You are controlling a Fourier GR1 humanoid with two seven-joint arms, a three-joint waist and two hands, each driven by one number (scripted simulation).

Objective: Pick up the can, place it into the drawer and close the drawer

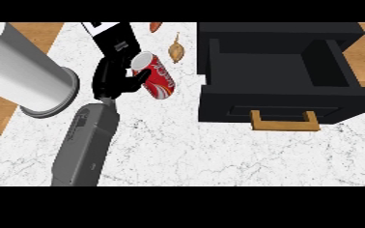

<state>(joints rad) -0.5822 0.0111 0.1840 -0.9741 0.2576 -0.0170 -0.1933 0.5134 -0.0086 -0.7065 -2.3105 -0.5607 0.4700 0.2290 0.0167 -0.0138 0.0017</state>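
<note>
The red can (159, 78) is tilted, its silver top toward the upper left, on the white marble counter (214, 154) left of centre. My left hand (113, 79) comes in from the lower left on a grey forearm. Its fingers and thumb curl round the can's left side. The black drawer (335, 63) stands pulled open at the right, its inside bare, with a wooden handle (284, 121) on its front. The can is about a hand's width left of the drawer's wall. A thick white-grey cylinder stands at the left edge, on a round base.
A small brown bulb-shaped item (176, 50) lies just behind the can, between it and the drawer. An orange item (155, 26) lies at the counter's far edge. Wooden floor shows past the counter's left edge.
</note>
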